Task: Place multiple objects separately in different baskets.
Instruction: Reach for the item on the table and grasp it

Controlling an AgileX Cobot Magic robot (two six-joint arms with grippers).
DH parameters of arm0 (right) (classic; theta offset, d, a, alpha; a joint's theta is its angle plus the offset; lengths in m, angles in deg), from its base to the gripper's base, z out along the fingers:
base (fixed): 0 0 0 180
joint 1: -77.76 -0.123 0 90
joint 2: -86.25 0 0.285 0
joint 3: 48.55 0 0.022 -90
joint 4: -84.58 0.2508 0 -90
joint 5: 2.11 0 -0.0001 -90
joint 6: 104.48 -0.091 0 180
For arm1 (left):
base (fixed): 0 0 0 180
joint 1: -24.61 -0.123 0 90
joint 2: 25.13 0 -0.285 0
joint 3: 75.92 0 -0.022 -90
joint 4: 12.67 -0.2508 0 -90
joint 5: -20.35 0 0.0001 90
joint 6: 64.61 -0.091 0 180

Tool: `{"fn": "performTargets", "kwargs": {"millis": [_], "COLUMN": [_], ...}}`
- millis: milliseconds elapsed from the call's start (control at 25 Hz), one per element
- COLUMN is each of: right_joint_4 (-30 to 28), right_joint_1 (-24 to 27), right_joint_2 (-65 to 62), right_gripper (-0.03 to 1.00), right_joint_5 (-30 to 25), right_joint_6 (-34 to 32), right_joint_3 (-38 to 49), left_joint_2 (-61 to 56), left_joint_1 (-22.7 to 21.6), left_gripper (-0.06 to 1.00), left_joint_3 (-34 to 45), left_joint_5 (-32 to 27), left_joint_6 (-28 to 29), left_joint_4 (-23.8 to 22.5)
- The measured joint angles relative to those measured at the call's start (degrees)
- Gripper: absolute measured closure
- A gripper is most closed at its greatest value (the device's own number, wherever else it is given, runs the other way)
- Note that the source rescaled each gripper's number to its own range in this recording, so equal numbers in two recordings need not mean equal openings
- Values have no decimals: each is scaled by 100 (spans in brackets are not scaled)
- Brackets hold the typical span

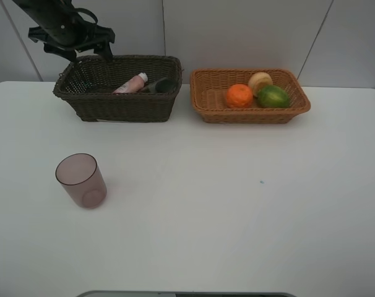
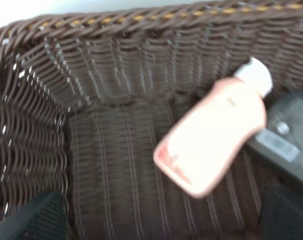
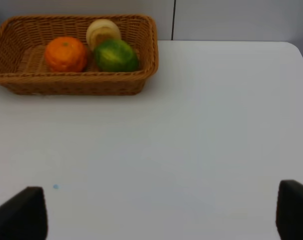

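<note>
The dark brown basket (image 1: 113, 106) holds the pink white-capped bottle (image 1: 131, 83) and the dark grey pump bottle (image 1: 159, 85), both lying down. My left gripper (image 1: 90, 52) hovers over that basket's back left corner, open and empty. In the left wrist view my gripper (image 2: 161, 222) is above the basket's floor (image 2: 111, 165), with the pink bottle (image 2: 211, 135) and grey bottle (image 2: 286, 142) beyond it. The light tan basket (image 1: 203, 99) holds the orange (image 1: 239, 96), the green fruit (image 1: 273, 96) and the pale peach-like fruit (image 1: 260, 81). The mauve cup (image 1: 81, 180) stands on the table at front left. My right gripper (image 3: 156, 215) is open and empty over bare table.
The white table (image 1: 237, 204) ends at a pale wall right behind both baskets. The right wrist view shows the tan basket (image 3: 66, 82) with the orange (image 3: 65, 53), green fruit (image 3: 116, 55) and peach-like fruit (image 3: 103, 31). A tiny blue speck (image 1: 261, 182) marks the tabletop.
</note>
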Motion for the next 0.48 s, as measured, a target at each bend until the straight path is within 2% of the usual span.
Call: {"fn": "performTargets", "kwargs": {"millis": [320,480], "right_joint_4": [0,0], "right_joint_1": [0,0], "right_joint_2": [0,0], "right_gripper": [4,4], "right_joint_5": [0,0], "right_joint_6": [0,0], "right_joint_3": [0,0], "left_joint_2": [-1582,-2092], "left_joint_1": [31,31], "left_gripper": [-5,-5], "left_joint_3": [1462,2010], "left_joint_5": [-522,-1138], "left_joint_6": [-209,-539], "left_joint_4": [-5,-126]}}
